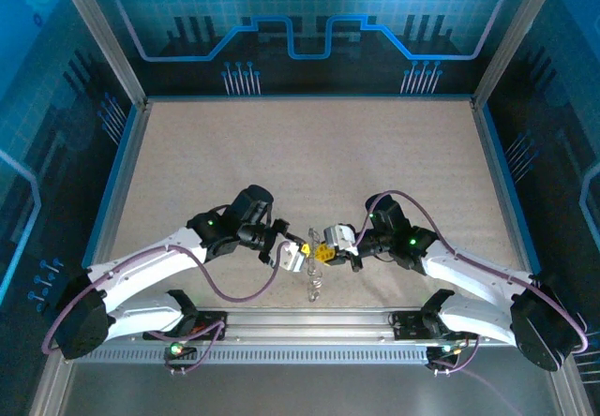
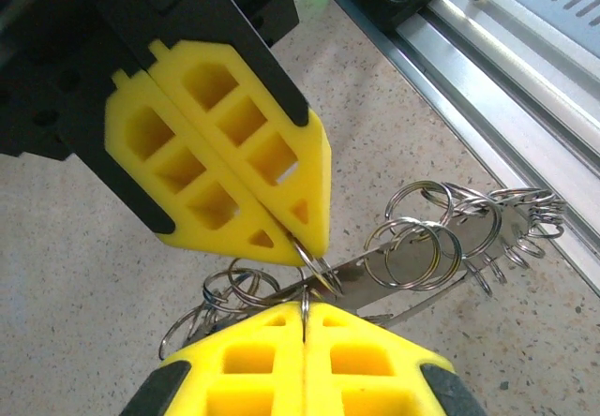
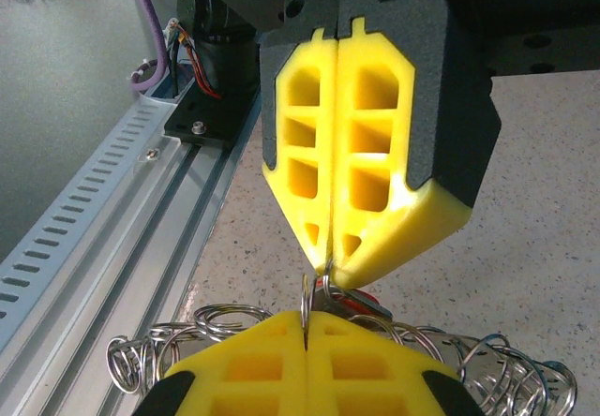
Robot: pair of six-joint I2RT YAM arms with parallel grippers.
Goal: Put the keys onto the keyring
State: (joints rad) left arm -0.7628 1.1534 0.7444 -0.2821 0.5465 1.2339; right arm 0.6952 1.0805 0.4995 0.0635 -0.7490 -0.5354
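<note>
While claws (image 2: 305, 311) (image 2: 300, 236) pinch, keyring (image 2: 422, 264) (lengthwise) points toward rail (image 2: 487, 69).

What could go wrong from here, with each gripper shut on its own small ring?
The left gripper and right gripper each hold a separate small ring by their very tips, so either may slip out. The tangled bundle of rings beside them could snag or drag on any pull. The yellow tips nearly touch, so a small misstep might knock them together.
</note>
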